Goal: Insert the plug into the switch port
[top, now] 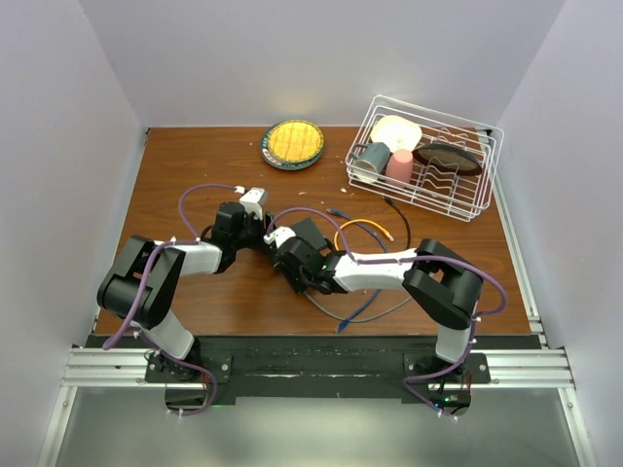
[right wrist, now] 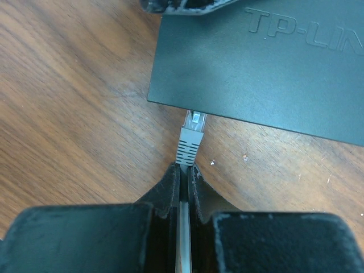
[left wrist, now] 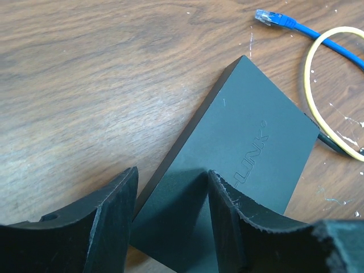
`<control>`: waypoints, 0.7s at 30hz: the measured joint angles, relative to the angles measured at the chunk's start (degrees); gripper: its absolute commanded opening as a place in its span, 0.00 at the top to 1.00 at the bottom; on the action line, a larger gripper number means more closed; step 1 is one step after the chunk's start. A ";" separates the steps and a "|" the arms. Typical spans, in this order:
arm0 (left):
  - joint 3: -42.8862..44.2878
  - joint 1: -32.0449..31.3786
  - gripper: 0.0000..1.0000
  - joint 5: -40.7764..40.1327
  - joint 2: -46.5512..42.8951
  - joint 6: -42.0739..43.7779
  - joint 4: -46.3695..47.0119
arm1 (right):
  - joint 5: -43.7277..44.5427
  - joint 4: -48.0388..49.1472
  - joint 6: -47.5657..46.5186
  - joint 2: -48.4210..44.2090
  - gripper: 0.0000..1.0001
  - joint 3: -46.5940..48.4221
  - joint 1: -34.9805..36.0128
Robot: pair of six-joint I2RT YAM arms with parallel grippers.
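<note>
The right gripper (right wrist: 183, 170) is pinched tight on the grey cable (right wrist: 183, 224) just behind the plug (right wrist: 190, 135). Its 2 fingers are pressed together with only the cord between them. Gripping that close to the boot looks deliberate, since a short free length keeps the plug stiff and pointing straight ahead.

The plug's clear tip meets the near long edge of the switch (right wrist: 273, 74), close to that edge's left corner. The switch port itself is hidden under the lip of the box, so I cannot tell whether the tip is seated or only at the mouth. By my reading the insertion is in its last stretch, and the push needs to stay square to the edge.

The left gripper (left wrist: 172, 173) stands about half apart at the left end of the switch. 1 finger (left wrist: 108, 222) lies along the box's long side and the other (left wrist: 233, 227) sits over its top. The fingers are clamped on the switch, and I take it for a brace that keeps the light box from sliding away under the push.

The switch lies flat, label up, mid-table (top: 175, 185). A blue cable (left wrist: 284, 21) and a yellow cable (left wrist: 310, 74) lie loose just to its right, clear of the working edge. The dish rack (top: 484, 165) and the round plate (top: 292, 143) sit at the far side, well apart from all this
</note>
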 measured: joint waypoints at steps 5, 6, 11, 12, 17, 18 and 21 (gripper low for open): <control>-0.83 -0.02 0.75 -0.81 -0.46 -0.85 0.63 | -0.22 1.84 0.31 -0.74 1.00 -1.44 -0.11; -0.96 -0.11 0.75 -0.92 -0.59 -1.11 0.61 | -0.20 2.62 0.31 -1.07 1.00 -2.12 -0.15; -1.88 -0.76 0.79 -1.16 -1.49 -2.43 0.57 | 0.52 3.91 -0.17 -3.10 1.00 -4.96 -1.22; -1.99 -0.81 0.80 -1.16 -1.57 -2.54 0.57 | 0.87 4.11 -0.42 -3.32 1.00 -5.31 -1.51; -2.32 -1.49 0.82 -2.21 -1.84 -3.34 0.59 | 2.16 5.95 -1.95 -3.98 1.00 -6.88 -2.97; -2.29 -1.64 0.82 -2.49 -1.84 -3.41 0.59 | 2.12 6.29 -2.19 -4.11 1.00 -7.10 -3.06; -2.19 -2.08 0.82 -3.26 -1.84 -3.43 0.66 | 1.75 7.56 -3.37 -4.33 1.00 -7.87 -3.10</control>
